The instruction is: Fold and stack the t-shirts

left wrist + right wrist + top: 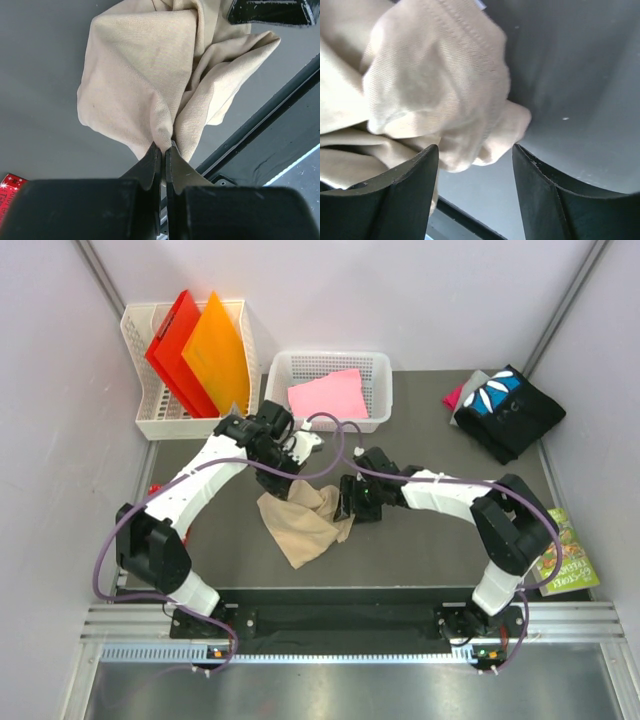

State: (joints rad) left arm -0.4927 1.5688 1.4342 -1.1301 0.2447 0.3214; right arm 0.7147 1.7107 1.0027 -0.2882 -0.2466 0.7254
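Your left gripper (164, 150) is pinched together on a fold of the tan t-shirt (140, 80) — the cloth is caught right between the tips, and from above the wrist hides that grip from you. Your right gripper (475, 150) stands with its jaws apart; a rounded bulge of the same shirt lies between them, close against one finger and clear of the other. The shirt sits crumpled near the middle of the dark table (430, 550), between the two grippers. Its collar and sleeves are lost in the folds, so you cannot tell which edge is which, and both wrist views cut most of it off. Just beyond the left gripper a pink t-shirt (328, 395) lies in a white basket (300, 362). A black t-shirt (515, 415) with blue-and-white print sits at the far right corner, with a sliver of magenta cloth (455, 398) beside it — too little shows to say what it is. A red folder (175, 345) and an orange folder (215, 355) stand in a second basket (135, 330) at the far left. A green printed sheet (570, 555) lies at the right, partly behind the right arm. The tan shirt's near corner comes close to the table's near edge; bare table shows to its right.
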